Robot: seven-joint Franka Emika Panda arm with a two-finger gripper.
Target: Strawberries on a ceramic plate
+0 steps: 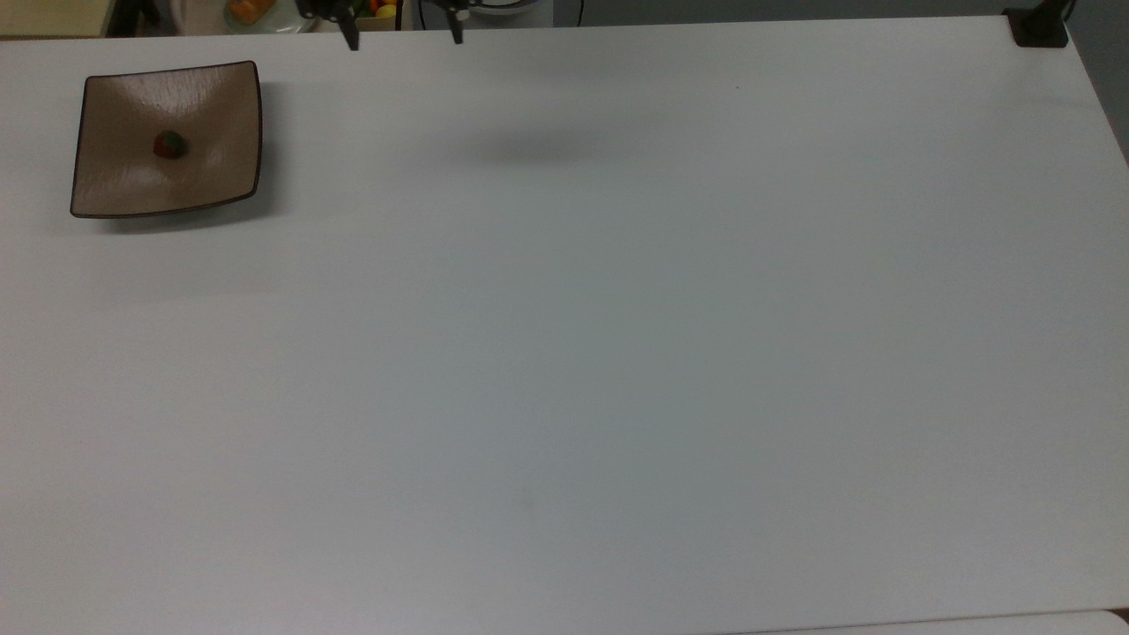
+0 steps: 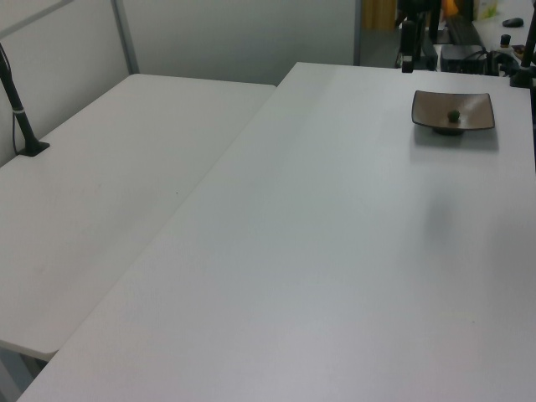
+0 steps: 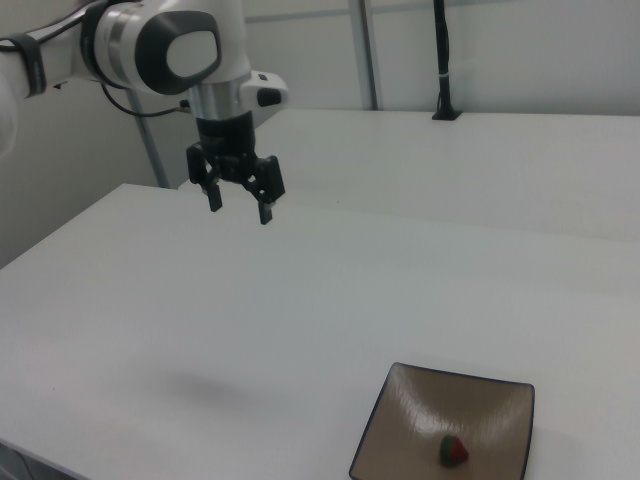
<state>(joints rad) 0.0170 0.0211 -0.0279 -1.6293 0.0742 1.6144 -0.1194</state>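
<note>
The strawberry (image 1: pixel 169 145) lies near the middle of the square ceramic plate (image 1: pixel 220 97), in the dip where it cannot roll off. My pincer (image 3: pixel 238 201) hangs high above the white counter (image 1: pixel 617 353), well apart from the plate, fingers spread and holding nothing. I judge the placing done.

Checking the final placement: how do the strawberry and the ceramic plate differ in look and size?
The strawberry is tiny, rounded, red with a green cap; the ceramic plate is far larger, square, glossy tan-brown with a dark rim. The strawberry lies in the plate's middle; the plate sits on the white table. The gripper touches neither.
</note>
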